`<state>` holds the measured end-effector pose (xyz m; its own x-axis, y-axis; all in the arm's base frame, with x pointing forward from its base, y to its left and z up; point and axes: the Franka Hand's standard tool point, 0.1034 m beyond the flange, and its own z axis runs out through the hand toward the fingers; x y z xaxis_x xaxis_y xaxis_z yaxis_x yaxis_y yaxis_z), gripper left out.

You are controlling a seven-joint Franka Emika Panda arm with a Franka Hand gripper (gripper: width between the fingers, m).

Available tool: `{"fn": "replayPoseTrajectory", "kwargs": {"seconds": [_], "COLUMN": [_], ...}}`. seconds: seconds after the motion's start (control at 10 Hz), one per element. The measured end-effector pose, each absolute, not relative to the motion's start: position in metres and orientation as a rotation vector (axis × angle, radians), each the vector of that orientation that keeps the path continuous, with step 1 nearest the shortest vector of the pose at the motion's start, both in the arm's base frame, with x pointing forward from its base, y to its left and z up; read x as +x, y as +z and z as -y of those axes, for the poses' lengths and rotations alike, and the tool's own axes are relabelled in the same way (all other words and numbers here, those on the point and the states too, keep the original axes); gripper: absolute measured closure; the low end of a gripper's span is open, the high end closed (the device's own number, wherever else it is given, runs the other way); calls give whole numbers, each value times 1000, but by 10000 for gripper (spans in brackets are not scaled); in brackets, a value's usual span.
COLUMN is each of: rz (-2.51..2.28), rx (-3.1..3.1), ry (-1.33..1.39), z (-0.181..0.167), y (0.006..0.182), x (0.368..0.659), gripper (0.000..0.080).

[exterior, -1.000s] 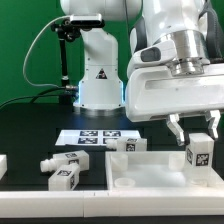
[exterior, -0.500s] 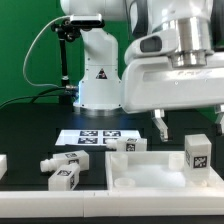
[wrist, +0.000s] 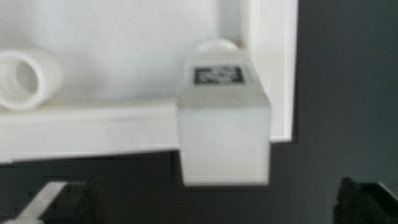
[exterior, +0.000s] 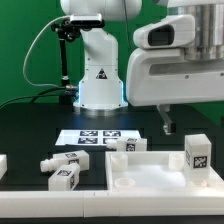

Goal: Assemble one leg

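Lying nearest in the exterior view, the flat white panel (exterior: 140,172) with its raised rim fills the front. Two spare legs rest on the black table (exterior: 30,140) beside it, toward the exterior view's left. The leg (exterior: 197,154) stands upright on the panel at the exterior view's right, showing a square black-and-white tag. Above it the gripper (wrist: 208,200) hangs with jaws wide apart, gripping nothing, with open air below. Beyond lie another leg (exterior: 125,143), the marker board (exterior: 95,136) and the arm's base (exterior: 100,85), whose triangular sign is too small to read.

Low exterior view; wrist above leg (wrist: 224,120)
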<state>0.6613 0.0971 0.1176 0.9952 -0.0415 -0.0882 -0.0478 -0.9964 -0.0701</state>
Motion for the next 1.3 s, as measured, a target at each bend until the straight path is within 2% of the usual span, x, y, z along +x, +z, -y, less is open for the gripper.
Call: {"fn": "replayPoseTrajectory", "kwargs": {"seconds": [0.1,0.4,0.5,0.6,0.7,0.8,1.1,1.3], "rz": [-73,-131,-172,-188,-205,-205,-583,-1025], "rx": [-3062,-3059,-3051,-3049,-3049,-3049,-3013,-2937], "ry": [141,147,134,137,138,138,145,66], "z": [-98,-100,-103,-103,-103,-103,-103,-107], "y": [115,87,80,80,80,80,80,81], "x": [663,660,658,657,657,658,657,650], "gripper": [151,151,245,380,380,514,514,514]}}
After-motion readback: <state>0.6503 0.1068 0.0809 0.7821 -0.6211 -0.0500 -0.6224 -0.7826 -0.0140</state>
